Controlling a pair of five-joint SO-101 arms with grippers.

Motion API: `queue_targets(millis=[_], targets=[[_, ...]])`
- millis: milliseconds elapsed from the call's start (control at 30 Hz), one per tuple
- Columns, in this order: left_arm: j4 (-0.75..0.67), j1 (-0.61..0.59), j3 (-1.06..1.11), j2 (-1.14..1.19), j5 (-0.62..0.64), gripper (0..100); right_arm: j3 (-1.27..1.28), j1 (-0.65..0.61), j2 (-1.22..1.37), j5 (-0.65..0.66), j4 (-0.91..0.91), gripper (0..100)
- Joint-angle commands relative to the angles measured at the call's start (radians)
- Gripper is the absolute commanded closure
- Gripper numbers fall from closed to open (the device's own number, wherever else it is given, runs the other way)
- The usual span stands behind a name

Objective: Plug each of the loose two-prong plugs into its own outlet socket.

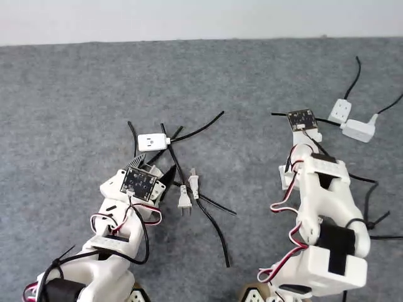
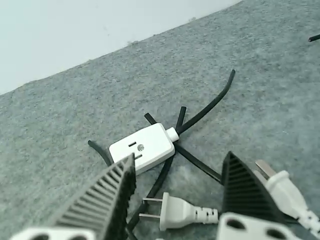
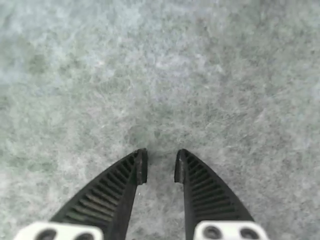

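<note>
Your left jaws stand wide apart over a two-prong plug [image 2: 175, 212] near the outlet socket [image 2: 142, 147]; your right jaws hang slightly apart above the bench [image 3: 160, 75].

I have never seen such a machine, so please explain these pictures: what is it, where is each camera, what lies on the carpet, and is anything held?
These are two robot arms, a left arm and a right arm, each ending in a gripper with two black fingers. One picture looks down on both from above; the other two come from cameras on the wrists, looking past their fingers. On the grey carpet lie a white outlet socket, three loose plugs and black cables. Beyond the right arm lie a white block and a white piece. The left gripper is open near the socket and plugs; the right gripper hangs over bare carpet, fingers slightly apart. Neither holds anything.
</note>
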Motion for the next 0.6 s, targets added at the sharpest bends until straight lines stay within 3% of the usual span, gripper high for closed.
queue_targets(millis=[0,567], targets=[[-0.028,0.003,-0.005,-0.015,0.005,73,0.023,-0.015,-0.022,-0.003,-0.007,89.0],[-0.028,0.003,-0.005,-0.015,0.005,73,0.025,-0.019,-0.024,-0.003,0.002,89.0]])
